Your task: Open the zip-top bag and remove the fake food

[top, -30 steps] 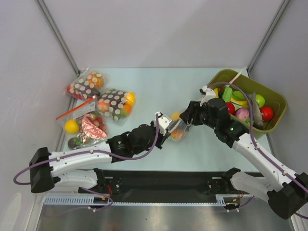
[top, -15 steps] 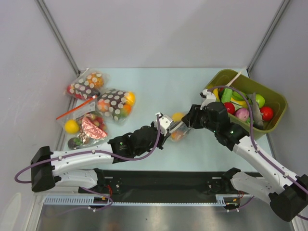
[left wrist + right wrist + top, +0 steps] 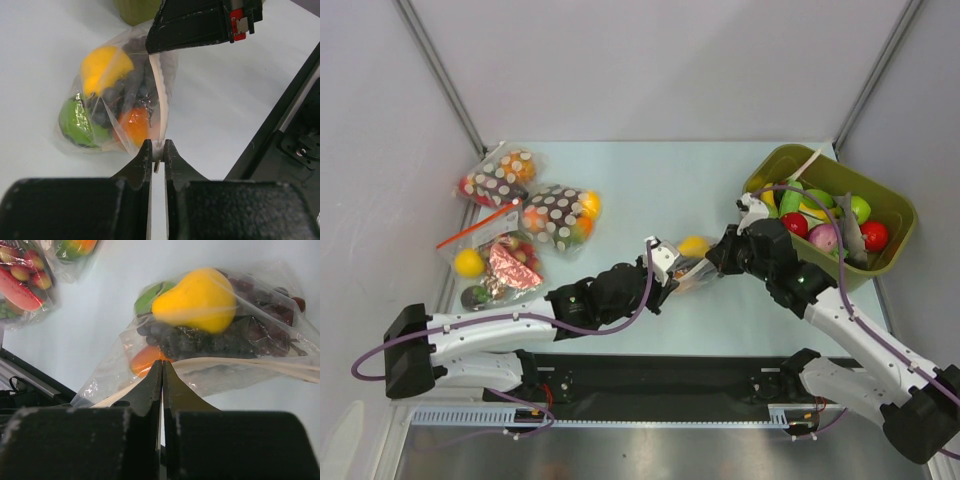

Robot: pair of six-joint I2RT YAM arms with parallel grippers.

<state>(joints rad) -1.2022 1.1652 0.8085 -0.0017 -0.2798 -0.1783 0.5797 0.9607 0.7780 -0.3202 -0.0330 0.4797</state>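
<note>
The clear zip-top bag (image 3: 691, 262) hangs between my two grippers at the middle of the table. The fake food shows through it: a yellow pear (image 3: 197, 297), dark grapes (image 3: 200, 340), an orange piece (image 3: 135, 125) and a green fruit (image 3: 75, 122). My left gripper (image 3: 157, 147) is shut on the near end of the bag's white zip strip (image 3: 159, 95). My right gripper (image 3: 162, 365) is shut at the bag's mouth, its tips pinching one lip of the strip. In the left wrist view the right gripper's black fingers (image 3: 200, 25) meet the strip's far end.
A green bin (image 3: 898, 213) full of toy fruit stands at the right, behind the right arm. At the left lie two dark dotted bags (image 3: 555, 215) (image 3: 500, 175) and a bag with a red zip strip (image 3: 490, 255). The table's black front rail (image 3: 295, 120) is close by.
My right gripper was open a second ago; it has moved in to the bag's mouth and shut on a lip. The left gripper has kept its hold, shifting slightly.
</note>
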